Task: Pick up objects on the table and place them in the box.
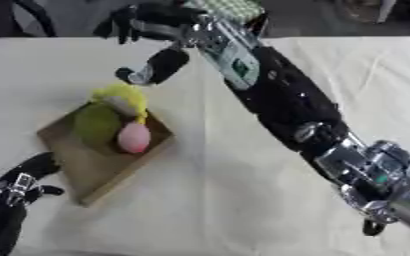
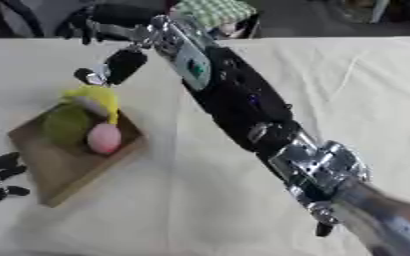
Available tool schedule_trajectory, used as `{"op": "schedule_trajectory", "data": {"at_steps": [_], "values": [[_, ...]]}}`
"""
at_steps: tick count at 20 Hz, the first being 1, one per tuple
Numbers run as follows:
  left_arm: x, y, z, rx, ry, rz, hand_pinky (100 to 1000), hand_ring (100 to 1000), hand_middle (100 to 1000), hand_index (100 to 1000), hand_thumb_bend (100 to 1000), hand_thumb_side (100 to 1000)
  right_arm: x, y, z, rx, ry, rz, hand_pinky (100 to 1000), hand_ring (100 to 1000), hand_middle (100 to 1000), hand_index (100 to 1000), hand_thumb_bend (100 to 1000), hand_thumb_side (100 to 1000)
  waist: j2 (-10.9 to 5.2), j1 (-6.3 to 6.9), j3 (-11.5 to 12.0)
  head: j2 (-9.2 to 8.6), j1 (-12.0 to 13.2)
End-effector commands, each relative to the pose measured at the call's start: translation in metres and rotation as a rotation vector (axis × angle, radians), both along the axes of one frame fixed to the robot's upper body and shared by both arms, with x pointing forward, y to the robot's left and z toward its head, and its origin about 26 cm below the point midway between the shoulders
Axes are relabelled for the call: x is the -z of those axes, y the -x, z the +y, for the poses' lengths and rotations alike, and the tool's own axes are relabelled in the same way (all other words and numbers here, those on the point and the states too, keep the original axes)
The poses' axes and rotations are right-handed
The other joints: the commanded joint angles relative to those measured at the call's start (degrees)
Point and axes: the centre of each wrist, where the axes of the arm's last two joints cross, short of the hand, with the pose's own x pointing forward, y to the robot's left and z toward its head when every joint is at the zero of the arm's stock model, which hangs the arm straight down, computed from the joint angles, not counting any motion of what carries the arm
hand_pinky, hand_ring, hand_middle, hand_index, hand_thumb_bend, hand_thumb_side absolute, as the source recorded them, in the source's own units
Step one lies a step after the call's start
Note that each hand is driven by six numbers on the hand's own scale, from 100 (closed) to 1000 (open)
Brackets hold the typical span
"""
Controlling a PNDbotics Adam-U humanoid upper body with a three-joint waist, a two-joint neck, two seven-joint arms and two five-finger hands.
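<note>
A shallow brown box [image 1: 88, 165] lies askew on the cream-covered table, left of centre. Inside it rest a yellow object [image 1: 125, 96], a green round object [image 1: 96, 124] and a pink egg-shaped object [image 1: 134, 138], all bunched toward its far corner. My right arm stretches from the lower right up across the table. Its hand [image 1: 152, 25] hovers beyond the box near the table's far edge, fingers relaxed and holding nothing, thumb [image 1: 159, 66] hanging down just above the yellow object. My left hand [image 1: 12, 197] hovers open at the lower left, beside the box's near corner.
A green-and-white checked cloth [image 2: 210, 11] shows past the table's far edge. The right forearm [image 1: 283, 102] spans the table's middle. Bare cream tablecloth [image 1: 366, 80] extends to the right of the arm.
</note>
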Motion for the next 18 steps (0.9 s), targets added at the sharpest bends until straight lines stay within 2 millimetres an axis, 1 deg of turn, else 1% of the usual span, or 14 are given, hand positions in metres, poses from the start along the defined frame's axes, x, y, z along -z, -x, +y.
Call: {"op": "schedule_trajectory", "data": {"at_steps": [1, 6, 7, 8, 9, 10, 13, 15, 18], "values": [[-0.009, -0.001, 0.008, -0.026, -0.005, -0.035, 599, 820, 843, 722, 100, 731, -0.027, 0.016, -0.02, 0.008, -0.104, -0.061, 669, 721, 774, 900, 159, 378, -0.99, 0.14, -0.96, -0.56, 1.62], [-0.011, -0.001, 0.017, -0.063, -0.011, -0.04, 600, 820, 846, 722, 100, 732, -0.034, 0.04, -0.051, 0.05, -0.271, -0.084, 653, 707, 733, 895, 123, 338, -1.3, -0.21, -4.19, -0.02, 4.09], [-0.011, 0.0, 0.018, -0.071, -0.011, -0.042, 600, 820, 846, 722, 100, 732, -0.034, 0.046, -0.057, 0.059, -0.302, -0.091, 653, 707, 732, 895, 122, 337, -1.36, -0.28, -4.73, 0.11, 4.51], [-0.011, 0.0, 0.019, -0.077, -0.012, -0.044, 600, 820, 846, 722, 100, 732, -0.034, 0.051, -0.062, 0.069, -0.329, -0.096, 650, 705, 726, 890, 100, 371, -1.41, -0.36, -5.22, 0.26, 4.87], [-0.012, 0.0, 0.021, -0.084, -0.014, -0.046, 600, 821, 846, 722, 100, 732, -0.033, 0.057, -0.07, 0.082, -0.362, -0.102, 648, 703, 715, 886, 107, 327, -1.47, -0.45, -5.79, 0.39, 5.31], [-0.012, 0.0, 0.023, -0.091, -0.016, -0.048, 601, 821, 847, 722, 100, 732, -0.031, 0.063, -0.078, 0.095, -0.398, -0.103, 647, 702, 712, 885, 103, 326, -1.53, -0.51, -6.34, 0.48, 5.7], [-0.014, 0.0, 0.026, -0.109, -0.016, -0.057, 601, 822, 847, 722, 100, 731, -0.018, 0.079, -0.099, 0.148, -0.515, -0.09, 633, 692, 690, 871, 100, 315, -1.66, -0.63, -7.62, 0.95, 6.85], [-0.015, 0.0, 0.027, -0.121, -0.013, -0.061, 601, 822, 847, 722, 100, 731, -0.004, 0.087, -0.111, 0.203, -0.597, -0.074, 629, 690, 683, 865, 100, 318, -1.73, -0.62, -8.39, 1.28, 7.93], [-0.015, 0.002, 0.031, -0.14, -0.014, -0.066, 602, 822, 848, 722, 100, 730, 0.024, 0.098, -0.126, 0.276, -0.698, -0.028, 630, 693, 683, 857, 100, 344, -1.89, -0.67, -9.7, 1.81, 9.54]]}}
